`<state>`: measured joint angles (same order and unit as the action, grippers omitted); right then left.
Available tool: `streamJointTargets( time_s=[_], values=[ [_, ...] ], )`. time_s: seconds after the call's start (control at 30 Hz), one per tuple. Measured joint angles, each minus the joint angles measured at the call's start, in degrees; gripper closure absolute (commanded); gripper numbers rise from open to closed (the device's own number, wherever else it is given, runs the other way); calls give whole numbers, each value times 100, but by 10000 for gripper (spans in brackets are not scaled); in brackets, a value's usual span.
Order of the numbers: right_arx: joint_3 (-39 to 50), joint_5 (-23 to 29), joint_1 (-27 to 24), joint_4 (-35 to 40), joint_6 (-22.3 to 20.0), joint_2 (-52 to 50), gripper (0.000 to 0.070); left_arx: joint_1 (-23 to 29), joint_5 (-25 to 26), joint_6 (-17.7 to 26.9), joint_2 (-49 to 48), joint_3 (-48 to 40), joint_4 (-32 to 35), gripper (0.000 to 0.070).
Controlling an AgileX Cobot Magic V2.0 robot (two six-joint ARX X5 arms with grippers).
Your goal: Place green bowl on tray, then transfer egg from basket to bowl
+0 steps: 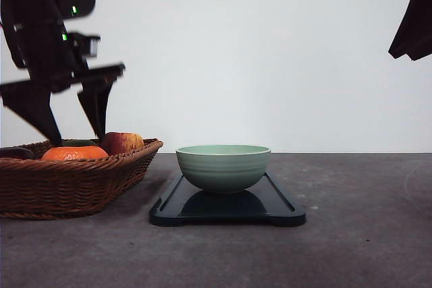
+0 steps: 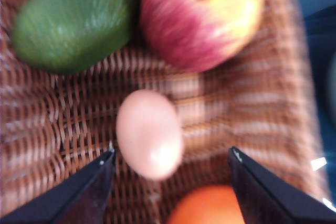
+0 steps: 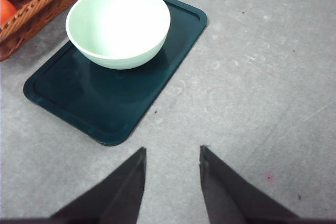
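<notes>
A: How is the left tool (image 2: 170, 158) set?

B: It is spread wide and held above the basket (image 2: 47, 129), with nothing pinched. The egg (image 2: 149, 134) is seen between the two fingers, nearer one of them than the other, lying on the weave.

A: What is crowded around the egg?

B: An apple (image 2: 202, 17) and a green fruit (image 2: 71, 22) are found beyond it, and an orange (image 2: 207, 205) lies just beside it, close to the tool. Care is called for so that the orange is not struck on the descent.

A: How is the grasp best made?

B: The tool should be centred first, so that both fingers meet the egg together. The egg should be taken across its narrow waist, gently, since a smooth oval is easily squeezed out sideways.

A: And the goal?

B: The bowl (image 1: 223, 166) is already set on the tray (image 1: 283, 210), just beside the basket on the table (image 1: 364, 247). The right tool (image 3: 172, 153) is held parted and empty, well apart from the tray.
</notes>
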<state>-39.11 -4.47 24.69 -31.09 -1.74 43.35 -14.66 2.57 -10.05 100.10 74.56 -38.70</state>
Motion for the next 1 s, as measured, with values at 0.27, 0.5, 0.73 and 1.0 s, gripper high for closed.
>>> streamJointTargets(
  time_s=[0.27,0.5,0.73,1.0],
  values=[
    [0,0,0,0,2,0,503,0,-122,-10,414,2,337,268],
    [0,0,0,0,4,2,503,0,-124,-13,561,4,383,269],
    [0,0,0,0,4,2,503,0,-124,-23,592,4,381,341],
    [0,0,0,0,4,2,503,12,-127,-71,592,4,389,439]
  ],
)
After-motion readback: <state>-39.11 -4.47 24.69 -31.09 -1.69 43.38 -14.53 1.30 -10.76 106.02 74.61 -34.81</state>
